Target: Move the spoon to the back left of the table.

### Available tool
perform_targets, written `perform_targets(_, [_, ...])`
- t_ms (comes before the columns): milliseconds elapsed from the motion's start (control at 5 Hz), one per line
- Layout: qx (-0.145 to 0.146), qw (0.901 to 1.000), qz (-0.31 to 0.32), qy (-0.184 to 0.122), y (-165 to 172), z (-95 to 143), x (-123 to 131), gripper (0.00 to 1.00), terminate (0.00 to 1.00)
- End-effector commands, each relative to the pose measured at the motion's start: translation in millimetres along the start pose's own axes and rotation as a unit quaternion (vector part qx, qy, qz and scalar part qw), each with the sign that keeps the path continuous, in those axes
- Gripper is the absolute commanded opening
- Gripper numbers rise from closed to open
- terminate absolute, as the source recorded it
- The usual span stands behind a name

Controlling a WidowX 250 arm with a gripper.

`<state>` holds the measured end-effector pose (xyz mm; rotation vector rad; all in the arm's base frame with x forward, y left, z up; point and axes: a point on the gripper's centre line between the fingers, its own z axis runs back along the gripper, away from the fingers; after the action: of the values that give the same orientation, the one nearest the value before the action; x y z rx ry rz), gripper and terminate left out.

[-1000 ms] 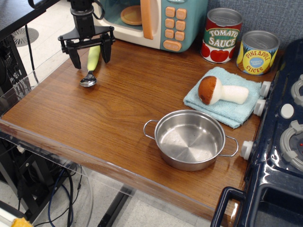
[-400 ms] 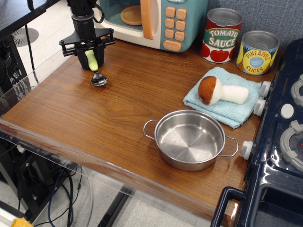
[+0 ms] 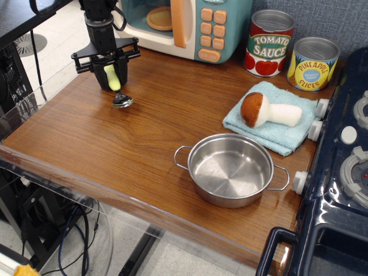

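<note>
The spoon [image 3: 117, 86] has a pale yellow-green handle and a shiny silver bowl. It is at the back left of the brown wood-grain table [image 3: 115, 149], with its bowl down at the wood and its handle tilted up. My gripper [image 3: 111, 79] is shut on the spoon's handle, reaching down from above. Its black fingers [image 3: 122, 73] flank the handle closely.
A toy microwave [image 3: 184, 26] stands at the back, right of the gripper. Two cans [image 3: 270, 43] stand at the back right. A blue cloth with a toy mushroom [image 3: 267, 110], a steel pot [image 3: 230, 169] and a dark blue toy stove [image 3: 339, 167] lie to the right.
The gripper went from open around the lying spoon to shut on its handle. The spoon's bowl swung to the right and the handle now tilts up.
</note>
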<state>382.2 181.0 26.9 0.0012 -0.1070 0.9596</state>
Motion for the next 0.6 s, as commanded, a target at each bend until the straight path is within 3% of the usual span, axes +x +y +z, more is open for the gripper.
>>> perform_targets(0, [-0.042,0.9909,0.124,-0.031,-10.6,82.8,-26.6,0.0,0.0])
perform_targets(200, [-0.071,0.9689,0.234,-0.035,-26.6,94.2,-52.7,0.0,0.0])
perform_targets(400, [-0.066,0.9506,0.303,-0.015,-44.9,84.6,-67.0,0.0,0.0])
